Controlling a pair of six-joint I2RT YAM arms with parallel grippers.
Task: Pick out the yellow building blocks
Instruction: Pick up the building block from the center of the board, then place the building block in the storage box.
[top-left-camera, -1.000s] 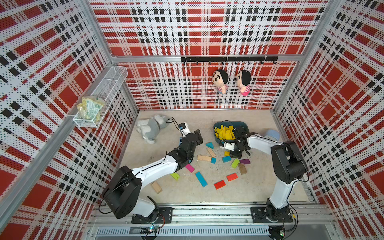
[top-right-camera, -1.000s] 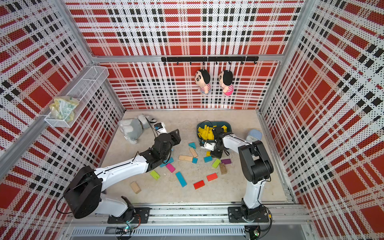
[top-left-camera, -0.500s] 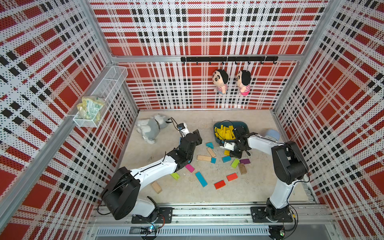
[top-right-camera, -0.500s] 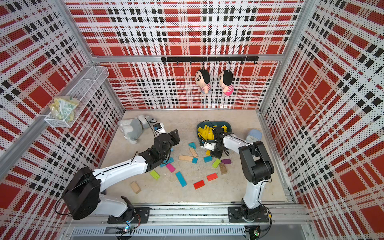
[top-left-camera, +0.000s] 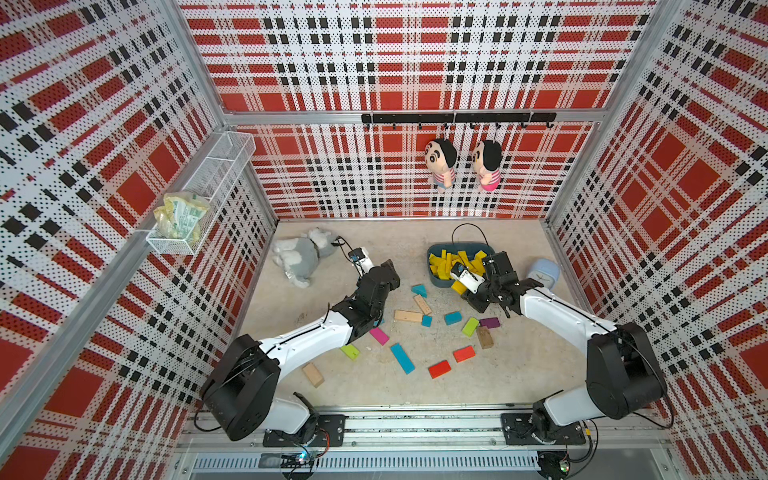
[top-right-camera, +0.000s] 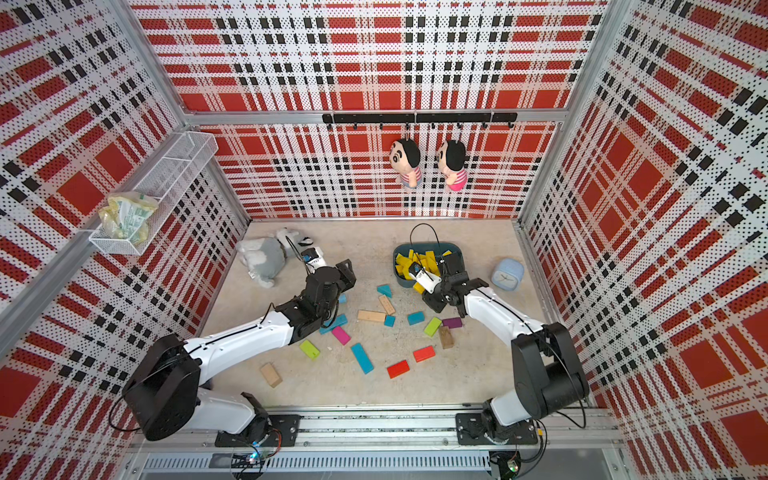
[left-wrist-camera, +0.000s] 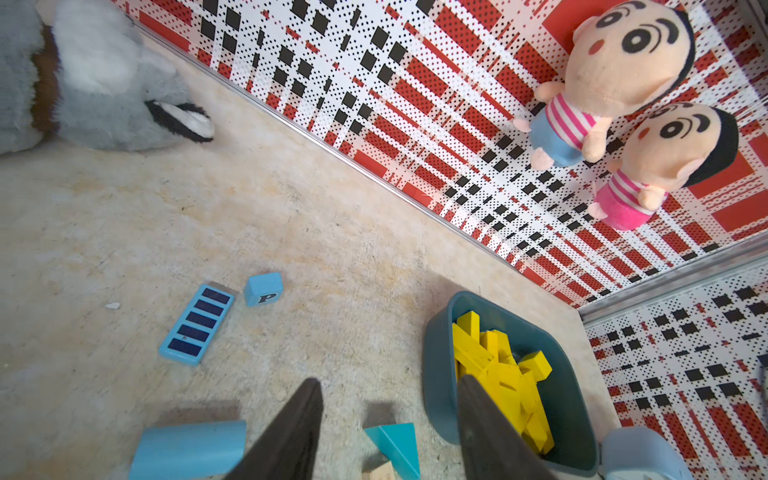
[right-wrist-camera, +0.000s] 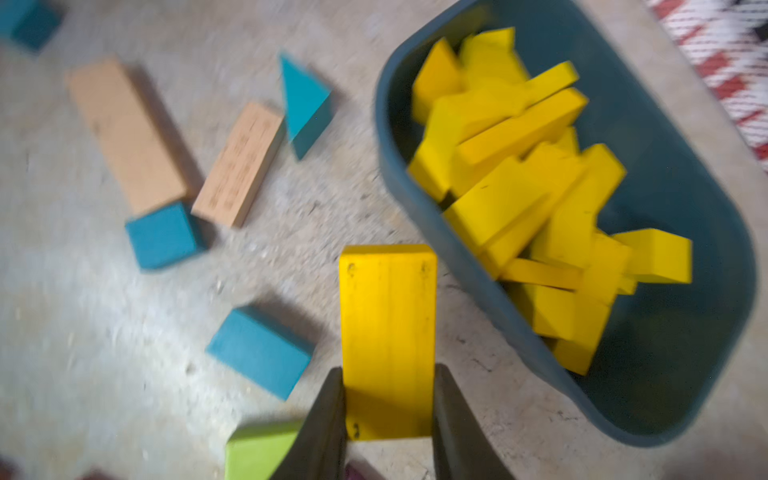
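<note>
Where the yellow blocks (right-wrist-camera: 519, 166) lie: heaped in the blue bin (right-wrist-camera: 685, 374), at about 1 o'clock on the floor in both top views.
Held yellow bar (right-wrist-camera: 388, 316): outside the bin, just off its 6 o'clock rim, near end between the fingers.
Fingers, right gripper (right-wrist-camera: 388, 370): drawn in narrowly, pressing both long sides of the yellow bar.
Fingers, left gripper (left-wrist-camera: 388, 380): at the bin's 9 o'clock, parted, nothing between them; a teal wedge (left-wrist-camera: 395, 444) lies on the floor below the gap.

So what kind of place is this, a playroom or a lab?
Probably a robot test cell staged as a playroom: plaid perforated panels on aluminium framing, two arms mounted on a front rail, plus toy blocks and plush dolls.
</note>
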